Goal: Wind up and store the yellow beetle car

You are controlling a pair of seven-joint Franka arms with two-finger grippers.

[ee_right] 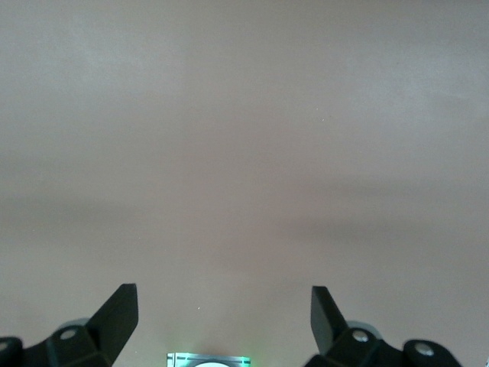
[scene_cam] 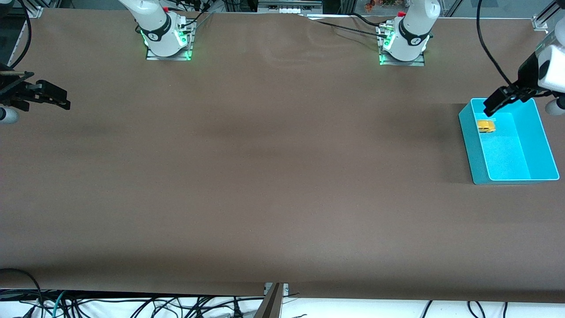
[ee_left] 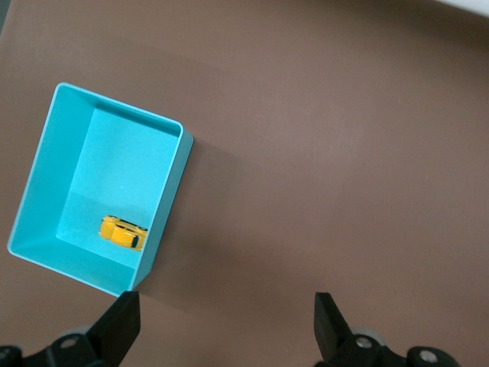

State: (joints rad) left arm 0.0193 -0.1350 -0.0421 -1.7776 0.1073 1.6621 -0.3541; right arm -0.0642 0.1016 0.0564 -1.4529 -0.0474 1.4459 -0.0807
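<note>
The yellow beetle car (scene_cam: 485, 126) lies inside the cyan bin (scene_cam: 543, 145), in the corner of the bin floor farthest from the front camera and toward the right arm's end. It also shows in the left wrist view (ee_left: 123, 233), inside the bin (ee_left: 46, 183). My left gripper (scene_cam: 494, 104) is open and empty, up in the air over the bin's rim close to the car; in its wrist view (ee_left: 225, 325) its fingers stand wide apart over bare table. My right gripper (scene_cam: 55, 98) is open and empty, waiting over the table's edge at the right arm's end (ee_right: 224, 321).
The brown table (scene_cam: 265, 176) holds only the bin, which sits at the left arm's end. The two arm bases (scene_cam: 167, 39) (scene_cam: 404, 44) stand along the side farthest from the front camera. Cables hang under the table's edge nearest the front camera.
</note>
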